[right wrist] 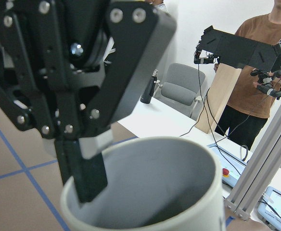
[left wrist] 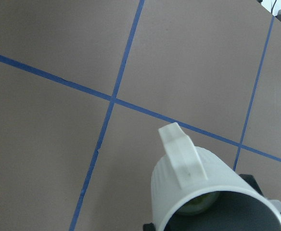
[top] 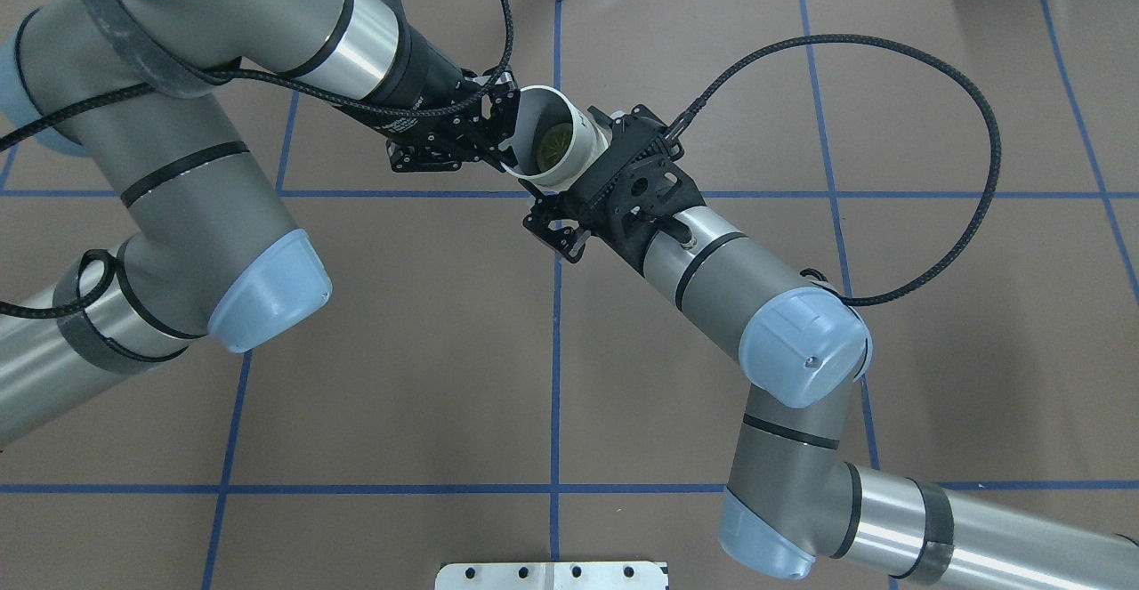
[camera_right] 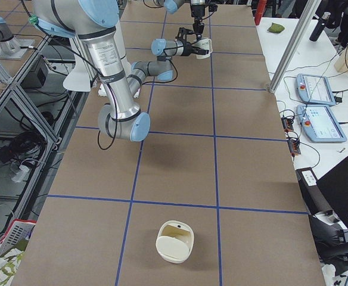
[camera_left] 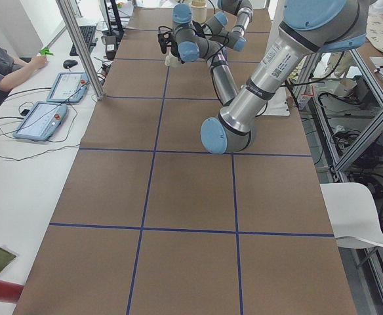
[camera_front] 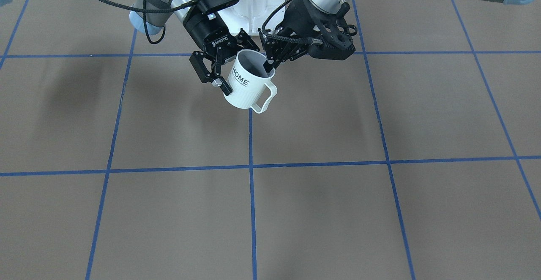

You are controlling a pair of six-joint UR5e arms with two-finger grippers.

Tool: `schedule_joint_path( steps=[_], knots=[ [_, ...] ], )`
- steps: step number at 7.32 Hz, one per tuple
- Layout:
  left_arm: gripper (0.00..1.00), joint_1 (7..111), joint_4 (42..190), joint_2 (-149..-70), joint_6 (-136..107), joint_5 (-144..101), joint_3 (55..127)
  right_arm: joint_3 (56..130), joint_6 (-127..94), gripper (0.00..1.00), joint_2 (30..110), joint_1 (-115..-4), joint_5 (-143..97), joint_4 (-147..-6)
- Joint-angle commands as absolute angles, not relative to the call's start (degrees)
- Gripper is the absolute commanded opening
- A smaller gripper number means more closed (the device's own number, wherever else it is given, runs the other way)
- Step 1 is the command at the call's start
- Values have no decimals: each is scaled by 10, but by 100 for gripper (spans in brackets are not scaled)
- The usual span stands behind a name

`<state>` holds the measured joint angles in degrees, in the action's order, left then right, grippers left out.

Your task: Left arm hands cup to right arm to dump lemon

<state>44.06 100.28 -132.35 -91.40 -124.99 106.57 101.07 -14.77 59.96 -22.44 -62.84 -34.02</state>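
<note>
The table is covered with a brown sheet and blue tape lines divide it into big squares. Both arms meet over its middle, well out from the robot's white base.

The cup hangs in the air above the table, between the two grippers. It is white and ribbed, with "HOME" in black on the side. It is tilted: its mouth looks up and sideways toward the left arm, and its square handle points down and to the same side. Inside, at the bottom, lies the lemon – a small dull yellow-green thing, also seen low in the cup from the left wrist camera.

The left gripper is clamped on the rim of the cup. One finger goes down inside the grey wall and the other stays outside, so the wall is pinched between them.

The right gripper, the one with the white ROBOTIQ letters, has its jaws spread wide, one on each side of the cup's body. The nearer finger lies against the ribbed wall below the letters. The other one is hidden behind the cup, so I cannot tell whether this gripper really presses the cup or only stands around it.

Well apart, near the table's end on the robot's right, a cream container stands alone with its opening upward – what is in it I cannot tell.
</note>
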Motion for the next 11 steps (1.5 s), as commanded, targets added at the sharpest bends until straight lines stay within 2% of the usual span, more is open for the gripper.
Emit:
schedule_joint_path(
  steps=[1, 2, 3, 4, 5, 8, 11],
  knots=[
    [0, 440, 1003, -1326, -914, -1251, 1065, 1011, -147, 97, 599, -223, -627, -340],
    [0, 440, 1003, -1326, -914, -1251, 1065, 1011, -147, 82, 600, -223, -620, -340],
    [0, 440, 1003, -1326, -914, -1252, 1065, 1011, -147, 59, 601, -221, -617, -340],
    [64, 440, 1005, -1325, -908, -1252, 1065, 1011, -148, 47, 600, -220, -617, -340],
    [100, 440, 1005, -1321, -908, -1249, 1075, 1011, -147, 42, 600, -220, -617, -340],
    [100, 459, 1003, -1306, -873, -1273, 1091, 1010, -152, 37, 604, -219, -617, -340],
    [100, 530, 1005, -1231, -755, -1340, 1104, 1012, -254, 30, 610, -221, -616, -340]
  ],
)
